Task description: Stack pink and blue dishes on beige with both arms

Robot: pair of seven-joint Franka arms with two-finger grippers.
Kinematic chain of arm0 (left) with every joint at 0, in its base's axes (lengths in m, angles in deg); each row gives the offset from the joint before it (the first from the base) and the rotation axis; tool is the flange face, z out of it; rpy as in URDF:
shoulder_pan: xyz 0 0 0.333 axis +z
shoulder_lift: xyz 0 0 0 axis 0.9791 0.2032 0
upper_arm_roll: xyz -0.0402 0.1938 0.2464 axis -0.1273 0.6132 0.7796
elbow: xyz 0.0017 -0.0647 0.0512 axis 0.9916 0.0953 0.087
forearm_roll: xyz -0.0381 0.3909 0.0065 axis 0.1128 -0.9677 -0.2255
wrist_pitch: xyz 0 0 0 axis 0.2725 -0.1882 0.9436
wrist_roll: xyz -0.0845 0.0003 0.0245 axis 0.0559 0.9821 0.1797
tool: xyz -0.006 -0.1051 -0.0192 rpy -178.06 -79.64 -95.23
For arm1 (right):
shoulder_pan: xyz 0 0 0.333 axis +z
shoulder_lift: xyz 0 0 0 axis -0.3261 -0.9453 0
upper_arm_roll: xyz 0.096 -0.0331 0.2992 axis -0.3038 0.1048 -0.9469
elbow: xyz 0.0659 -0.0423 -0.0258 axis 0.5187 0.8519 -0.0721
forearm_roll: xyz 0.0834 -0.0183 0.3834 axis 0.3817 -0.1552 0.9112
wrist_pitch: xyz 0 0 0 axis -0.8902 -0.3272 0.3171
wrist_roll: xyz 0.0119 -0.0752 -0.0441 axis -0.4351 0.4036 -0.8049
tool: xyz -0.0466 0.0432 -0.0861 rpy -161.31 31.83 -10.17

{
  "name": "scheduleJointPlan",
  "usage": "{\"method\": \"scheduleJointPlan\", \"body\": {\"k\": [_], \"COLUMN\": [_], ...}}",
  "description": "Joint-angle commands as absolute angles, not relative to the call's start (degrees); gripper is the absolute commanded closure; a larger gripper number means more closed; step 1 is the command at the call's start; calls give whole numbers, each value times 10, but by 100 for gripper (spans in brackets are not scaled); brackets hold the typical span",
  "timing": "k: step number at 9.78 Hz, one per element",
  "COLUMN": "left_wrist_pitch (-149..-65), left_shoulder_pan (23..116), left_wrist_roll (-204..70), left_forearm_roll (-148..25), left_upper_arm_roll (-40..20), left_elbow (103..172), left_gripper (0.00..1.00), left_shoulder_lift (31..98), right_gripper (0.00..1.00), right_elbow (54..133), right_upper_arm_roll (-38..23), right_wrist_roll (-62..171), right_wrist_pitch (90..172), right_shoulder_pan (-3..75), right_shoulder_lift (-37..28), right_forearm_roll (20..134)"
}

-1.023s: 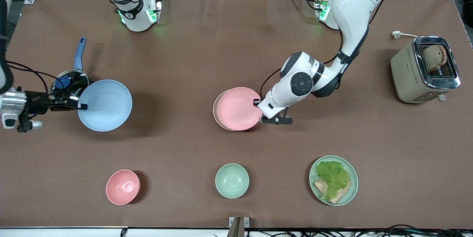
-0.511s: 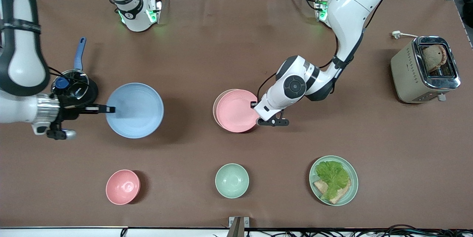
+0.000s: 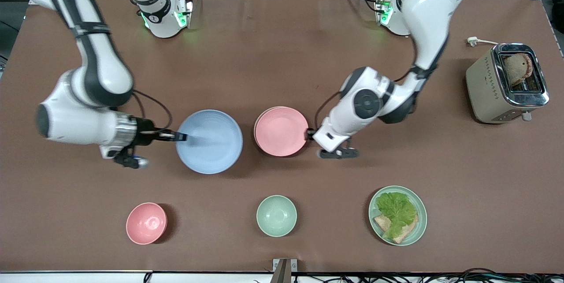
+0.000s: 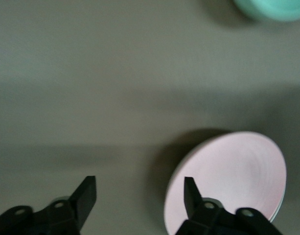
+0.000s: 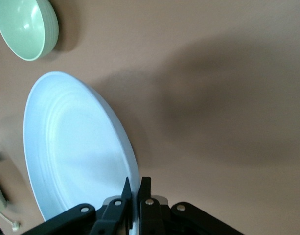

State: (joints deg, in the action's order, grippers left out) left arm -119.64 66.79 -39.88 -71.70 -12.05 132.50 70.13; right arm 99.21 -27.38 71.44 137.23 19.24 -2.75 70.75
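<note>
The pastel pink plate (image 3: 281, 131) lies on the beige plate (image 3: 255, 129) at mid-table; only a thin beige edge shows beneath it. My left gripper (image 3: 313, 135) is open just off the pink plate's rim, toward the left arm's end. In the left wrist view the gripper (image 4: 139, 193) is spread wide, with one finger over the edge of the pink plate (image 4: 233, 176). My right gripper (image 3: 179, 136) is shut on the rim of the blue plate (image 3: 209, 141), holding it level above the table, close beside the pink plate. In the right wrist view the gripper (image 5: 136, 188) pinches the blue plate's (image 5: 76, 147) rim.
Near the front edge stand a pink bowl (image 3: 146, 223), a pale green bowl (image 3: 276, 215) and a green plate (image 3: 418, 230) with lettuce and bread. A toaster (image 3: 506, 82) holding a slice sits at the left arm's end. The right arm's elbow hangs over that arm's end of the table.
My right arm has carried the blue plate from its end of the table to just beside the pink plate. The left gripper has drawn back off the pink plate's rim.
</note>
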Motion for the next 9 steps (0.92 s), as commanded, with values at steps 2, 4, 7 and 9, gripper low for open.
{"method": "scheduleJointPlan", "body": {"k": [2,4,7,9], "left_wrist_pitch": [-1005,-879,-799,-766], "left_shoulder_pan": [777,818,869,834], "left_wrist_roll": [-481,-538,-667,-672], "left_forearm_roll": [-752,-752,-747,-749], "left_upper_arm_roll": [-121,-121,-118,-73], "left_elbow": [1253,1183,1181,1225], "left_gripper": [0,0,0,0], "left_shoulder_lift": [603,560,467,423], "right_gripper": [99,99,98,97], "right_elbow": [1083,1101,1112,1136], "right_upper_arm_roll": [-386,-412,-412,-412], "right_wrist_roll": [788,818,819,818], "right_wrist_pitch": [1535,1639,1678,1744], "right_shoulder_pan": [195,229,261,276], "right_shoulder_lift": [-4,-38,-57,-81], "right_forearm_roll": [706,706,706,706]}}
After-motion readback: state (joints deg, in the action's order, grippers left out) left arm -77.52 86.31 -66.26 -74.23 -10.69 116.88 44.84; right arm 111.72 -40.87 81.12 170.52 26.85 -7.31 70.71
